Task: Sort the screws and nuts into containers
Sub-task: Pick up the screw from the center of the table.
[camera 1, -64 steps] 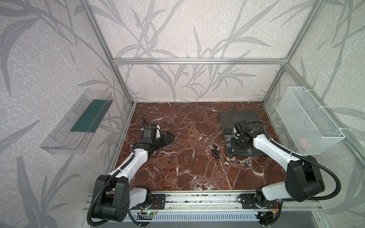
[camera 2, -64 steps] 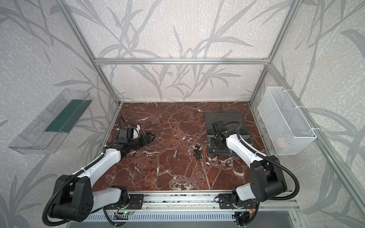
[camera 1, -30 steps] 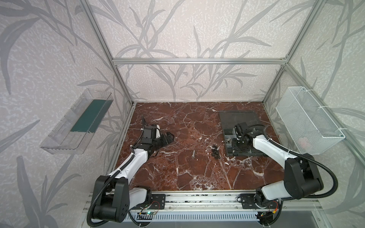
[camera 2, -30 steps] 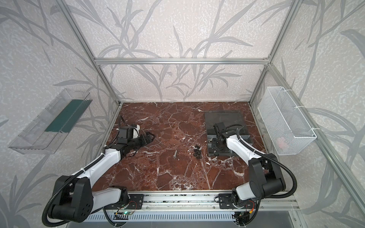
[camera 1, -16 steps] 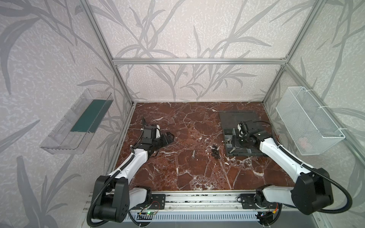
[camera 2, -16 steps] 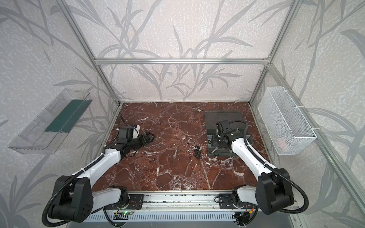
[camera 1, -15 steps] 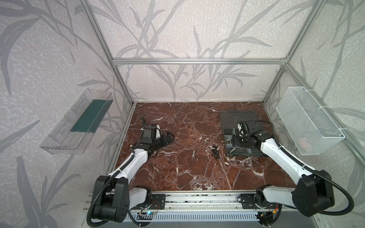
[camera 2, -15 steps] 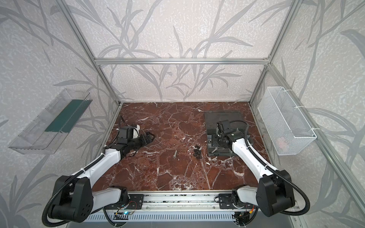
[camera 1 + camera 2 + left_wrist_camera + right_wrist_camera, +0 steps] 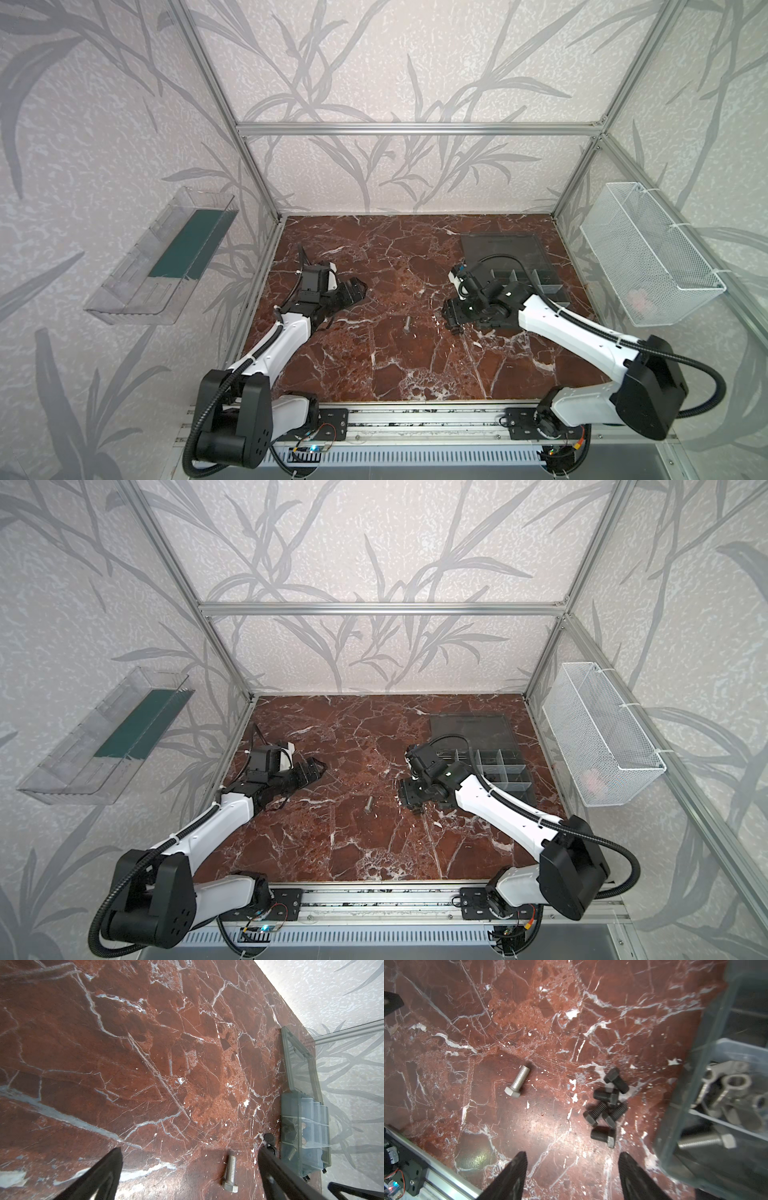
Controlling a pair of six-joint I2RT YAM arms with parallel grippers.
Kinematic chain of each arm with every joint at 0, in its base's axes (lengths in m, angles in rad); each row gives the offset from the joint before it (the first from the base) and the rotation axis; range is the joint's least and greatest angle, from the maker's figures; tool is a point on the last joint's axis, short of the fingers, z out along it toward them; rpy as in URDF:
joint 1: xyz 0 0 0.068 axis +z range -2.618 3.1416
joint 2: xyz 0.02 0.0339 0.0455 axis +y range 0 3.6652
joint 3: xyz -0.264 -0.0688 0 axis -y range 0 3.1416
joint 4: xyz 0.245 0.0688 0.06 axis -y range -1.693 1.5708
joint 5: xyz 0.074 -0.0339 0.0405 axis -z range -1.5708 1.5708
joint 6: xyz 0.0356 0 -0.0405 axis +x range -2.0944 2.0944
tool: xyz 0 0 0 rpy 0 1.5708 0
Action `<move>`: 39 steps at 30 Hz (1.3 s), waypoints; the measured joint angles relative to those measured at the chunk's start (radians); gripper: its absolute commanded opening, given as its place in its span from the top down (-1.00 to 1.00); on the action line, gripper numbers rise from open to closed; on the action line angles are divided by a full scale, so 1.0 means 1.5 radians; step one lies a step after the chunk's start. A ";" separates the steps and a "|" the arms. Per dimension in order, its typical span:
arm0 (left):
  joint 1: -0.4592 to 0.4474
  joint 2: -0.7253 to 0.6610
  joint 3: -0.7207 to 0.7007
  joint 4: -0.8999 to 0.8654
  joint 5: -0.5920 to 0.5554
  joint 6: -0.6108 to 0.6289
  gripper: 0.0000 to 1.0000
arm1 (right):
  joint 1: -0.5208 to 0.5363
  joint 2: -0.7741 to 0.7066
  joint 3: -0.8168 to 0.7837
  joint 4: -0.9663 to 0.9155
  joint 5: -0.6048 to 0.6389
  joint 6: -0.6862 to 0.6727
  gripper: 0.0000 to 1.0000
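In both top views the left gripper (image 9: 355, 289) is hanging low over the marble table (image 9: 374, 374) on its own side, well apart from the loose parts. The right gripper (image 9: 453, 322) is pointing down at the table just beside the organiser box (image 9: 548, 291). The box's lid (image 9: 503, 249) is lying open and flat behind it. A silver screw (image 9: 406, 324) is lying on the marble between the two grippers, nearer the right one. Some black screws (image 9: 456, 331) are showing at the right gripper's tips, too small to count there.

In the left wrist view the left gripper (image 9: 190, 1150) is standing with its jaws wide apart and the silver screw showing on the marble between them. The silver screw (image 9: 229, 1172) is lying flat, and the organiser box (image 9: 303, 1136) is sitting beyond it.

In the right wrist view the right gripper (image 9: 572, 1154) is hovering with its jaws apart, gripping nothing. Five black screws (image 9: 608, 1105) are lying in a loose heap on the table ahead of it, near the box wall (image 9: 675, 1105). The silver screw (image 9: 518, 1082) is lying apart from them. Inside the box, blurred silver nuts (image 9: 736, 1082) are sitting in one compartment and a second silver screw (image 9: 704, 1141) is lying in the next
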 measured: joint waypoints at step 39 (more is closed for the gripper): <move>0.009 -0.004 -0.021 0.011 0.021 -0.014 -0.98 | 0.152 0.386 0.220 0.039 0.005 0.147 0.60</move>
